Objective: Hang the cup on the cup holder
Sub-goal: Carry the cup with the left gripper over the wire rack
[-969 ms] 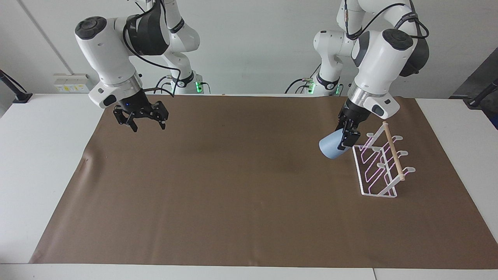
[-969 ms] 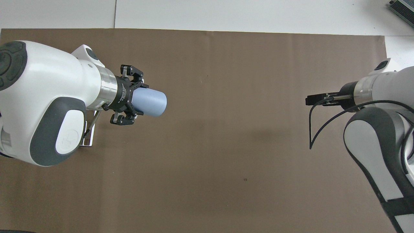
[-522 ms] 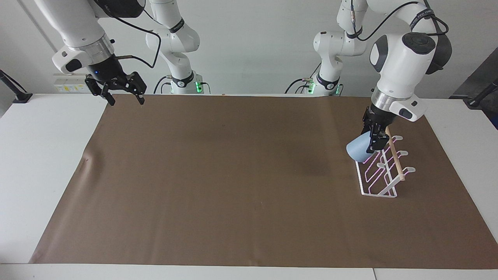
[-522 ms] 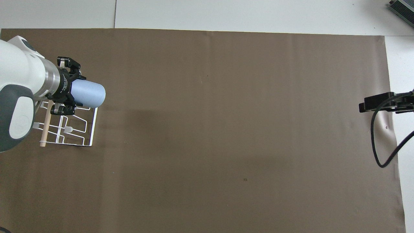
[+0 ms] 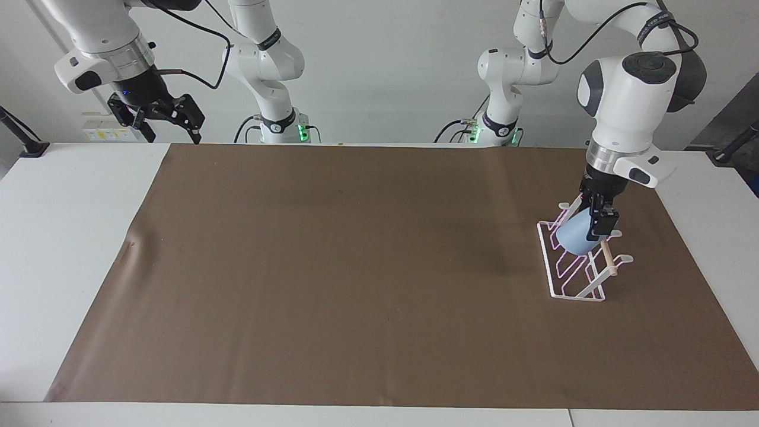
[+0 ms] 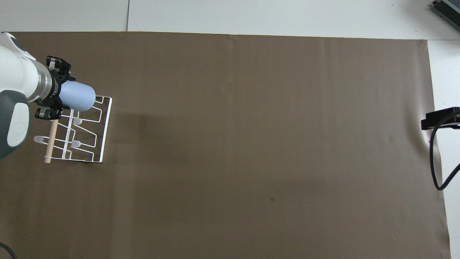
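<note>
The white wire cup holder [image 5: 570,277] with its wooden dowel [image 5: 609,262] stands on the brown mat at the left arm's end of the table. It also shows in the overhead view [image 6: 102,136]. My left gripper [image 5: 598,228] is shut on the light-blue cup [image 5: 573,238] and holds it tilted, closed bottom toward the table's middle, over the prongs at the holder's end farther from the robots. In the overhead view the cup [image 6: 77,96] lies sideways in the left gripper [image 6: 57,95]. Whether a prong is inside the cup is hidden. My right gripper [image 5: 171,127] is open, empty and raised.
The brown mat [image 5: 356,267] covers most of the white table [image 5: 71,249]. The right gripper [image 6: 440,119] shows edge-on over the mat's border at the right arm's end, with a black cable hanging below it.
My left gripper has carried the cup from beside the holder to over its prongs. The right gripper has risen and drawn back toward its end of the table.
</note>
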Controlling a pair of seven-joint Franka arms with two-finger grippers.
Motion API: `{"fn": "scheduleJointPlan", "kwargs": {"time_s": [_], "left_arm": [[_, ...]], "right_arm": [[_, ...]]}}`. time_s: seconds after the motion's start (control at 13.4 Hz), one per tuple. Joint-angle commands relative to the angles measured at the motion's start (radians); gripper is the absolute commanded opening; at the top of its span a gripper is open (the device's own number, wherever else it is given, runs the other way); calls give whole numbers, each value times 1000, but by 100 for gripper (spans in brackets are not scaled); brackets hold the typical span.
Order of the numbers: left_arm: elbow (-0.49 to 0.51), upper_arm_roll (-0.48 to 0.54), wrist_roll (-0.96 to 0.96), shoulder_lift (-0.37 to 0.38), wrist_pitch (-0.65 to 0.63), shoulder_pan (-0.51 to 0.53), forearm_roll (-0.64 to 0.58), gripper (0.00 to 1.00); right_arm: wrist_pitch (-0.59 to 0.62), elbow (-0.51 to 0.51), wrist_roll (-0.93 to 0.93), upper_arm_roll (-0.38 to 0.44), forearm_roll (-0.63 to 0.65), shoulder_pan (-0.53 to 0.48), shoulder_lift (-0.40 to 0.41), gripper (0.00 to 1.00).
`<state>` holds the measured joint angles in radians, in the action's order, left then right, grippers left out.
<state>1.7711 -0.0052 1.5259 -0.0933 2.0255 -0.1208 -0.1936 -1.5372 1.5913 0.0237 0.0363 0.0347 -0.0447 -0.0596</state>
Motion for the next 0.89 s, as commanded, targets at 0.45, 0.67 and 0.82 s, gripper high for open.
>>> {"fn": "scheduleJointPlan", "kwargs": {"time_s": [0.45, 0.67, 0.82], "left_arm": [[28, -9, -16, -43, 101, 30, -33, 0], [91, -7, -15, -25, 128, 33, -33, 0], [100, -7, -13, -22, 136, 33, -33, 0]], "right_arm": [[14, 42, -22, -13, 4, -1, -31, 100], [-1, 55, -27, -13, -18, 0, -31, 100], [0, 67, -27, -13, -18, 0, -34, 100]]}}
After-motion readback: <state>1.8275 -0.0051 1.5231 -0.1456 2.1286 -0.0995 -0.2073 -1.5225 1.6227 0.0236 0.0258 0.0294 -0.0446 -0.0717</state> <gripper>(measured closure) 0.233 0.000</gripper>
